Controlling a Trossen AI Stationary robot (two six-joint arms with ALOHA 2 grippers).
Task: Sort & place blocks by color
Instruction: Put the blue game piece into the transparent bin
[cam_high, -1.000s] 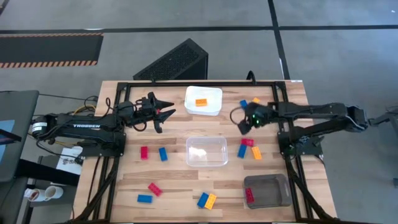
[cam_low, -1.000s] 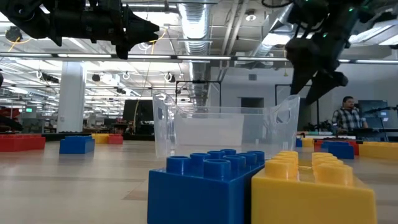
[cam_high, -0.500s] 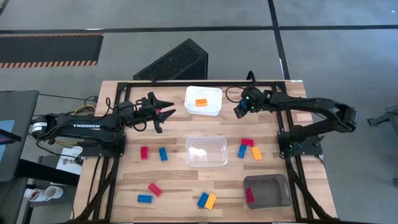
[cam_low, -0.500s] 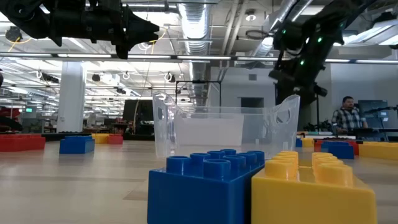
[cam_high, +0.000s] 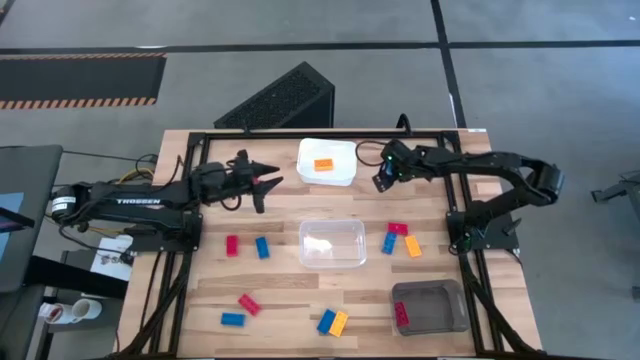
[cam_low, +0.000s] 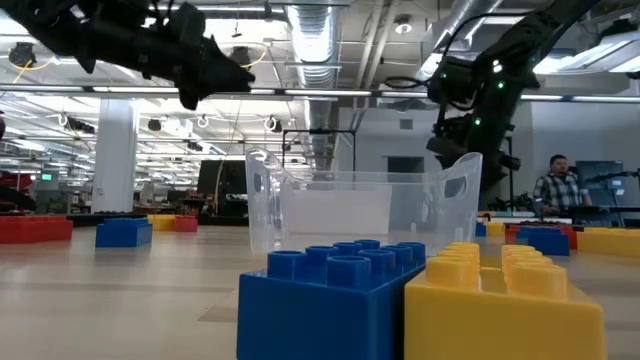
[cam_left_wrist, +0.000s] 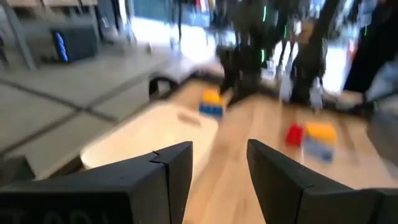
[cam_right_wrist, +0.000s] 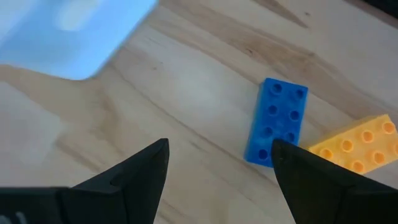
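Observation:
Red, blue and orange blocks lie scattered on the wooden table (cam_high: 280, 285). My right gripper (cam_high: 383, 178) (cam_right_wrist: 219, 149) hangs open at the far right, pointing down over bare wood, close to a blue block (cam_right_wrist: 277, 121) and an orange block (cam_right_wrist: 354, 149) lying flat. My left gripper (cam_high: 268, 182) (cam_left_wrist: 219, 149) is open and holds nothing, raised above the table left of the white tray (cam_high: 327, 160). One orange block (cam_high: 323, 165) lies in that tray. A red block (cam_high: 402, 313) lies in the grey tray (cam_high: 440, 300).
A clear tray (cam_high: 332, 243) stands mid-table. Right of it lie red (cam_high: 398, 229), blue (cam_high: 389, 242) and orange (cam_high: 412, 246) blocks. To its left are red (cam_high: 232, 245) and blue (cam_high: 262, 247) blocks. More lie near the front edge (cam_high: 326, 321). A person (cam_low: 560, 190) shows far behind.
My right gripper has swung toward the table's far edge and the white tray and sunk lower, staying open. My left gripper has stayed where it was and tipped its fingers somewhat downward.

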